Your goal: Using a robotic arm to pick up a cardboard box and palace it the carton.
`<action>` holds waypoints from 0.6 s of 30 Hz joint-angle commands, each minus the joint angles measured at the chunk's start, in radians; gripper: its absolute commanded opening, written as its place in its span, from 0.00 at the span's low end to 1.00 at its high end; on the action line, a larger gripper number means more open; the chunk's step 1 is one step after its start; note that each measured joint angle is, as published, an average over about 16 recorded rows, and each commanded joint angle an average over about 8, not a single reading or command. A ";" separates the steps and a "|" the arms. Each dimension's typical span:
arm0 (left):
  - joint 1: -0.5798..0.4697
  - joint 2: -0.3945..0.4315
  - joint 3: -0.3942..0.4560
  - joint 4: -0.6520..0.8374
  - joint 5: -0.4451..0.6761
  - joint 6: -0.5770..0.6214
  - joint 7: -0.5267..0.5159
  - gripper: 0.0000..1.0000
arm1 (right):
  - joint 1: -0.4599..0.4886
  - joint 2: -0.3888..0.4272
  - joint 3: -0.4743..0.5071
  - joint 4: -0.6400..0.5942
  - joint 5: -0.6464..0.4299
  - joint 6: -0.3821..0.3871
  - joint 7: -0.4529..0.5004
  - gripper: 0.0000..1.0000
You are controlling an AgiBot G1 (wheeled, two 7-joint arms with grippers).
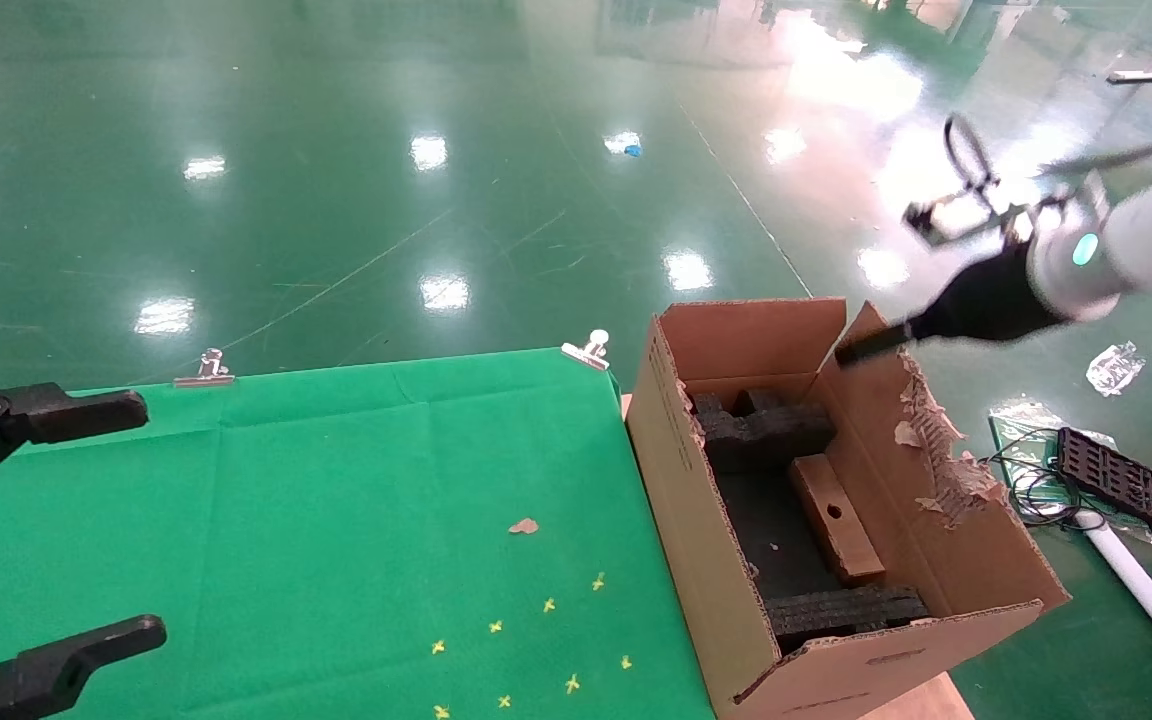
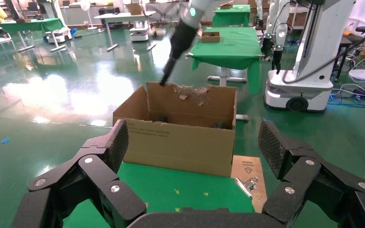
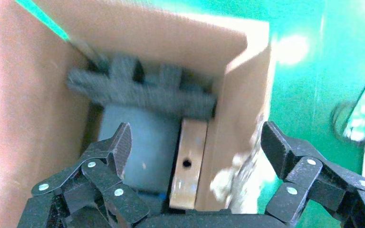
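Nearest the head camera, at 8 o'clock in its view, the black multi-link left gripper (image 1: 51, 520) sits idle over the green cloth-covered table (image 1: 336, 500), its two fingers spread wide and holding nothing. At 4 o'clock stands the large brown corrugated carton with torn ragged flaps (image 1: 706, 560), just beside the table's right edge. Inside it, the small slim brown cardboard box with a round hole (image 1: 836, 518) lies on the dark floor of the carton, along the right wall, between two blocks of black foam padding (image 1: 766, 425). At 2 o'clock the white tubular right robotic arm with black wrist (image 1: 1086, 250) reaches in from the right, angled down toward the carton's far right corner; from this view its gripper shows only as a dark tip at the flap edge. From the left wrist view, the left gripper's (image 2: 190, 156) fingers frame the carton (image 2: 180, 137) at 12 o'clock, with the right arm (image 2: 180, 38) slanting down to the carton's far rim. From the right wrist view, the right gripper (image 3: 195, 142) hovers above the carton's opening, fingers apart and clamped on nothing; the slim box (image 3: 187, 164) lies below, between the fingers but not touching them, against the carton wall (image 3: 233, 114). Judgement: the box is in the carton and free of the gripper, so the placing looks done; what is left appears to be only drawing the arm clear.
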 commanded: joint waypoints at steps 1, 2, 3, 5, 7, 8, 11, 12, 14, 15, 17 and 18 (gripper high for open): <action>0.000 0.000 0.000 0.000 0.000 0.000 0.000 1.00 | 0.047 0.001 0.001 0.008 -0.001 -0.009 -0.017 1.00; 0.000 0.000 0.000 0.000 0.000 0.000 0.000 1.00 | 0.076 0.002 0.000 0.014 -0.004 -0.015 -0.022 1.00; 0.000 0.000 0.000 0.000 0.000 0.000 0.000 1.00 | 0.104 0.003 -0.001 0.021 -0.007 -0.021 -0.026 1.00; 0.000 0.000 0.000 0.000 0.000 0.000 0.000 1.00 | 0.158 0.005 -0.004 0.037 -0.016 -0.032 -0.033 1.00; 0.000 0.000 0.000 0.000 0.000 0.000 0.000 1.00 | 0.205 0.009 -0.007 0.055 -0.024 -0.042 -0.037 1.00; 0.000 0.000 0.000 0.000 0.000 0.000 0.000 1.00 | 0.224 0.012 -0.009 0.065 -0.028 -0.047 -0.037 1.00; 0.000 0.000 0.001 0.000 0.000 0.000 0.000 1.00 | 0.254 0.021 -0.017 0.098 -0.041 -0.056 -0.027 1.00; 0.000 0.000 0.001 0.000 0.000 0.000 0.000 1.00 | 0.257 0.023 -0.019 0.107 -0.046 -0.057 -0.022 1.00; 0.000 0.000 0.001 0.000 -0.001 0.000 0.000 1.00 | 0.261 0.028 -0.025 0.123 -0.053 -0.058 -0.010 1.00; 0.000 0.000 0.001 0.000 -0.001 0.000 0.000 1.00 | 0.261 0.030 -0.028 0.130 -0.058 -0.055 -0.003 1.00; 0.000 0.000 0.001 0.000 -0.001 0.000 0.000 1.00 | 0.256 0.032 -0.033 0.140 -0.064 -0.050 0.006 1.00; 0.000 0.000 0.001 0.000 -0.001 0.000 0.000 1.00 | 0.254 0.033 -0.032 0.144 -0.065 -0.047 0.009 1.00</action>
